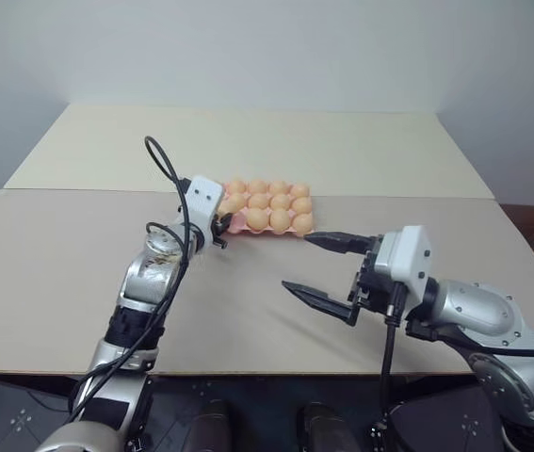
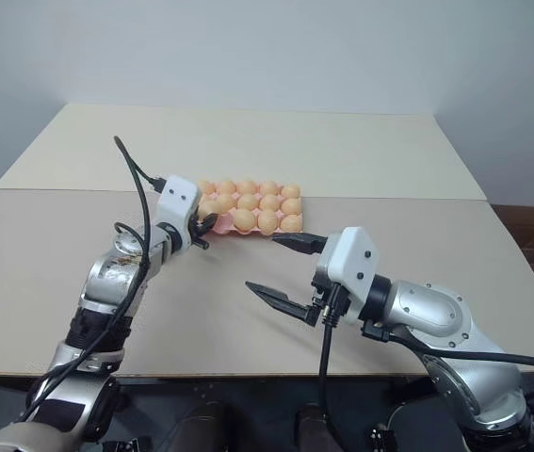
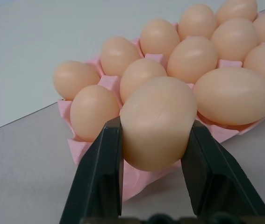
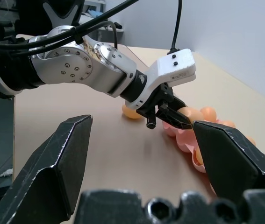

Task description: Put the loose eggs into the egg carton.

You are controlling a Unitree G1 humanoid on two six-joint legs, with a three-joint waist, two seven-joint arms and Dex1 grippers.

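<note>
The table [image 1: 78, 273], a pale beige surface, lies below both grippers and carries the work. The egg carton [image 1: 236, 224], a pink tray with a scalloped edge, sits directly ahead of the left gripper [image 3: 155, 140] and beyond the fingertips of the right gripper [image 1: 318, 268]. Its cups are loaded with pale orange-tan eggs in rows; in the left wrist view the near corner of the carton lies just past the left fingers [image 3: 102, 172].

The left gripper is clenched on one loose egg [image 3: 156, 122], the egg seated between the two black fingers, which press its opposite sides. That egg hangs at the carton's near end, just above the pink edge; whether it touches the tray cannot be determined. In the right wrist view a further egg [image 4: 131, 113] shows behind the left gripper; its support cannot be determined.

The right gripper is released, its fingers spread wide with nothing between them, and it stands above the table, apart from the carton, to the right of the left gripper.
</note>
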